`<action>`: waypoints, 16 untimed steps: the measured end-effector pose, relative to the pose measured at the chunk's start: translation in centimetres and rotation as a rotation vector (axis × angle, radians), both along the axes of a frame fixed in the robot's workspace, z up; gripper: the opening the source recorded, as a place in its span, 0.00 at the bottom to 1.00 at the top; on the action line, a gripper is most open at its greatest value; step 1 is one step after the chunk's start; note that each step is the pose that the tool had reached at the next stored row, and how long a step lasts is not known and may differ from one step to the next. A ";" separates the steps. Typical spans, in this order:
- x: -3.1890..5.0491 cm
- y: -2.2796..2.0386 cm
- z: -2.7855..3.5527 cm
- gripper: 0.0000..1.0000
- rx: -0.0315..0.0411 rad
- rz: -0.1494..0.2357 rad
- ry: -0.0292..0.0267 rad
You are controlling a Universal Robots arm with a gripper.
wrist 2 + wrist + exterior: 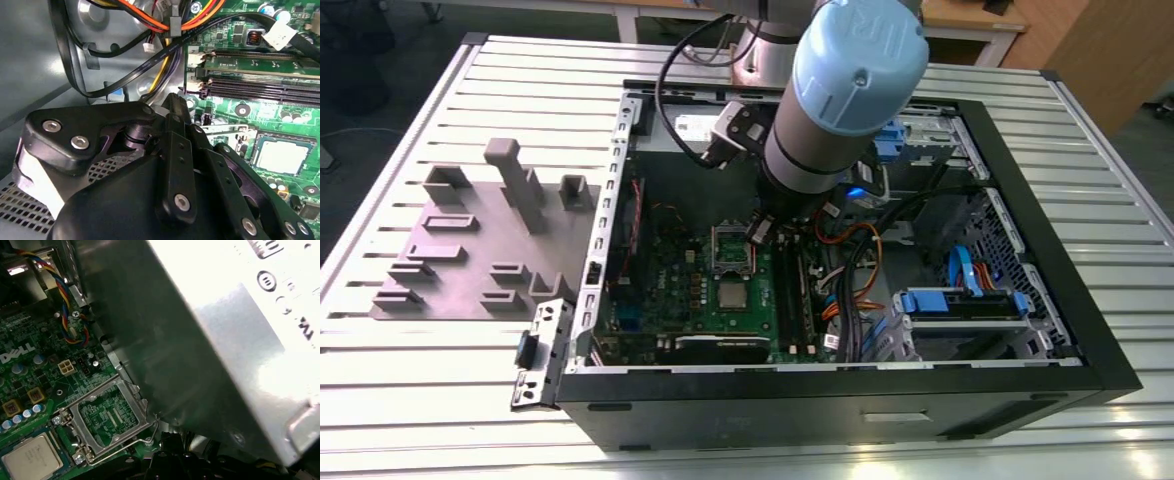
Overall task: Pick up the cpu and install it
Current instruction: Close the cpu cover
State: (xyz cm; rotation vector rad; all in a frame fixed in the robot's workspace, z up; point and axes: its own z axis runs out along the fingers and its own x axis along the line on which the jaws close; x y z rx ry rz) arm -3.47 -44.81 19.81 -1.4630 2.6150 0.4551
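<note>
Cpu [732, 296] on motherboard [670, 290], near gripper [767, 233]

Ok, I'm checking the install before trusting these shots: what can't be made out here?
Small square silvery-grey cpu: too small in the exterior view to judge its seating; cut by the edge in the first wrist view.
Green motherboard: partly hidden by the large grey metal box in the first wrist view, by the blue-capped robot arm in the exterior view.
</note>
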 end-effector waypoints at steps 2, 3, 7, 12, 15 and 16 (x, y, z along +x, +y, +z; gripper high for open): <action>-0.02 0.00 -0.25 0.11 0.0013 0.000 -0.0001; -0.04 0.00 -0.36 0.11 0.0013 0.000 0.0000; -0.10 -0.01 -0.60 0.11 0.0012 0.000 0.0001; -0.17 0.00 -0.63 0.11 0.0013 0.000 0.0017; -0.26 0.00 -0.63 0.11 0.0008 0.000 0.0025; -0.28 0.00 -0.64 0.11 0.0000 0.000 0.0027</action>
